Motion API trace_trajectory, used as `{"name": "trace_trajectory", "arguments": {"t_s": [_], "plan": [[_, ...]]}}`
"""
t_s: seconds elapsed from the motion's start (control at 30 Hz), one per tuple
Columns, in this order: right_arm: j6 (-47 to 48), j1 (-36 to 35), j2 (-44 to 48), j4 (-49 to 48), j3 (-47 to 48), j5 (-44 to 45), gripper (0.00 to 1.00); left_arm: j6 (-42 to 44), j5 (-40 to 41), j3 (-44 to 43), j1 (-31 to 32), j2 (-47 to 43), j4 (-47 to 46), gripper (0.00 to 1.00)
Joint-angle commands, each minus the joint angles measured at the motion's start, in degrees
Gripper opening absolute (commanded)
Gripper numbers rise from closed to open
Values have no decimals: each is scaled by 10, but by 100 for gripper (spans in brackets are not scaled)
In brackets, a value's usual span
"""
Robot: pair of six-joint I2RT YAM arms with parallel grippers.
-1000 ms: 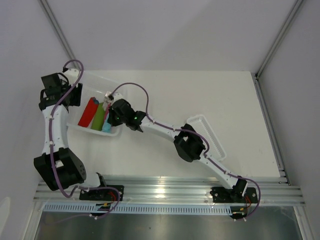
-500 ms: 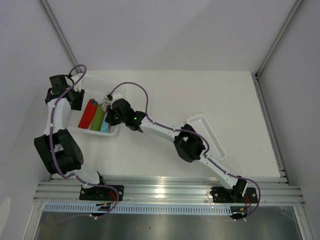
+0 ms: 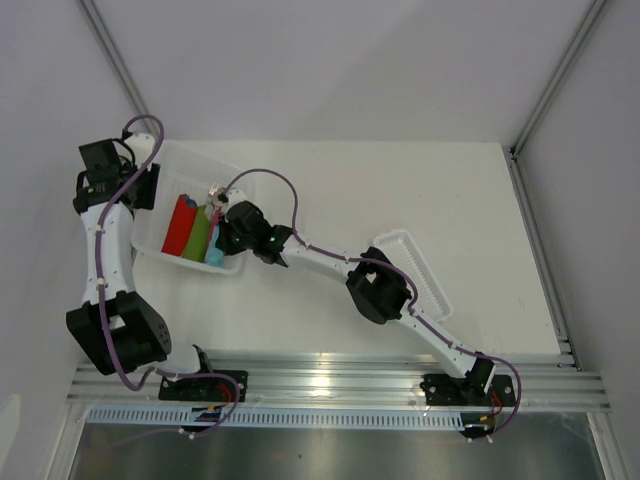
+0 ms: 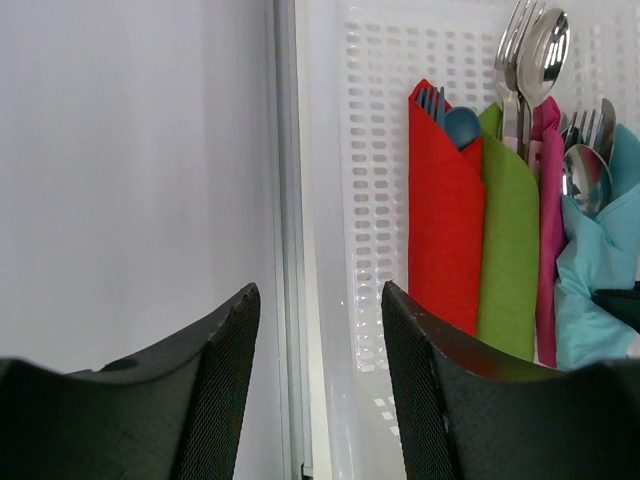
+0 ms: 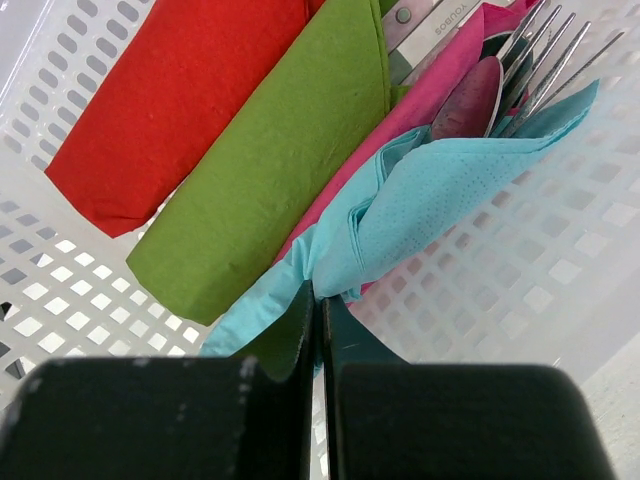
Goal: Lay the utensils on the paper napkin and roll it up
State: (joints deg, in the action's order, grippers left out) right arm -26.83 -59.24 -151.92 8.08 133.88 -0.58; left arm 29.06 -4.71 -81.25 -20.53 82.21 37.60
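The paper napkin, teal, lies bunched round the utensils in a white perforated basket, beside the pink roll. A fork's tines and a spoon bowl poke out of its far end. My right gripper is shut, its tips pinching the napkin's near fold. From above, the right gripper sits over the basket's right side, by the napkin. My left gripper is open, its fingers astride the basket's left rim without touching it. In the top view the left gripper hangs at the basket's left edge.
Red, green and pink rolls with cutlery tips lie side by side in the basket. A second white perforated tray lies partly under the right arm. The enclosure wall stands just left of the basket.
The left arm has swung in toward the basket and back out to its left edge. The basket has shifted slightly. The right gripper stays shut at the teal napkin.
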Motion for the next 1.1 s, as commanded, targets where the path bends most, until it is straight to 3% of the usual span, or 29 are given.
{"name": "trace_trajectory", "arguments": {"t_s": [0.0, 0.2, 0.47, 0.77, 1.07], "plan": [[13, -7, -5, 61, -17, -1, 0, 16, 28, 1, -2, 7, -15, 57], [14, -11, 2, 55, -24, 3, 0, 33, 14, 20, -2, 51, 10, 57], [19, -9, 6, 54, -23, 2, 0, 64, 88, 40, -2, 80, -46, 53], [19, -6, 7, 47, -24, -1, 0, 86, 32, 71, -2, 80, -46, 35], [12, 3, 16, 27, -28, -11, 0, 104, 29, 95, -2, 71, -57, 8]]}}
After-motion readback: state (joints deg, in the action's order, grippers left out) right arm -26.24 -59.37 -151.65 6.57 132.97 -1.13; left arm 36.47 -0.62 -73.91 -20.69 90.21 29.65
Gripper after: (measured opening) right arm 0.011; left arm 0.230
